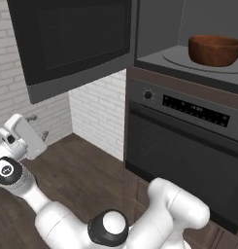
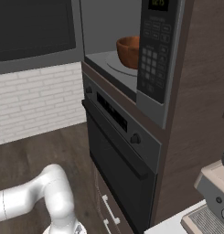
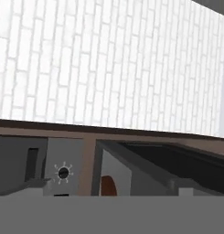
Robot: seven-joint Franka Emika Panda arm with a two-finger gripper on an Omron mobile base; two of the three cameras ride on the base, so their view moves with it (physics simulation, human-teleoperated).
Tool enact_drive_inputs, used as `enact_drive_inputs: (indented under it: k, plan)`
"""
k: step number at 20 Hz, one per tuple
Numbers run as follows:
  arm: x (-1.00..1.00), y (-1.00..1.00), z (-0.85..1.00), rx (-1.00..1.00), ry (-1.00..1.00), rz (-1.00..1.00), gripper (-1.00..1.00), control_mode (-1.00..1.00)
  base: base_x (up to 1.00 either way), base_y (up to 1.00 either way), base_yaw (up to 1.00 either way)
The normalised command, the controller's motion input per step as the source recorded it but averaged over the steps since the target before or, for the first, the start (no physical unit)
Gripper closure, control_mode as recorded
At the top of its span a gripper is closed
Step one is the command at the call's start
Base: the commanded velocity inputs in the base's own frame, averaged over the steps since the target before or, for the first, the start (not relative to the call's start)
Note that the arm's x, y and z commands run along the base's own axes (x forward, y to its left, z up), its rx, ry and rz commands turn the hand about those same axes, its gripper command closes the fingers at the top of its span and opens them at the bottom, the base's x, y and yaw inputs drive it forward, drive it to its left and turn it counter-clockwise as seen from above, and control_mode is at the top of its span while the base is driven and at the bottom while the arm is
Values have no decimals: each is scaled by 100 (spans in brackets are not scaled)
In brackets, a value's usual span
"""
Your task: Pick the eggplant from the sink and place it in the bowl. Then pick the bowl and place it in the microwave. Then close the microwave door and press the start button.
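The reddish-brown bowl (image 1: 215,50) (image 2: 129,51) stands on the round turntable inside the microwave (image 1: 188,29), which has its keypad (image 2: 154,50) on the right. From these angles I cannot see the eggplant, and the sink is out of view. The microwave door (image 1: 67,39) (image 2: 33,29) hangs wide open to the left. My gripper (image 1: 38,126) is low at the far left, below the door's lower edge and near the brick wall. It is open with nothing between its fingers. In the hand view a sliver of the bowl (image 3: 108,186) shows.
A black oven (image 1: 183,141) (image 2: 115,151) with a knob (image 1: 148,95) (image 3: 63,172) sits under the microwave. White brick wall (image 1: 98,114) runs behind a dark wooden floor (image 1: 76,175). A coffee machine (image 2: 209,201) stands at the lower right.
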Motion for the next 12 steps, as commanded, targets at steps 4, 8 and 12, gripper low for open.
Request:
enact_drive_inputs:
  k: [4, 8, 12]
  plan:
    - [15, -20, 15, -8, 3, -2, -100, -100, 0, 0, 0]
    - [26, -9, 1, -15, 10, -8, -100, -100, 0, 0, 0]
    - [29, -1, 5, -16, 5, -12, -100, -100, 0, 0, 0]
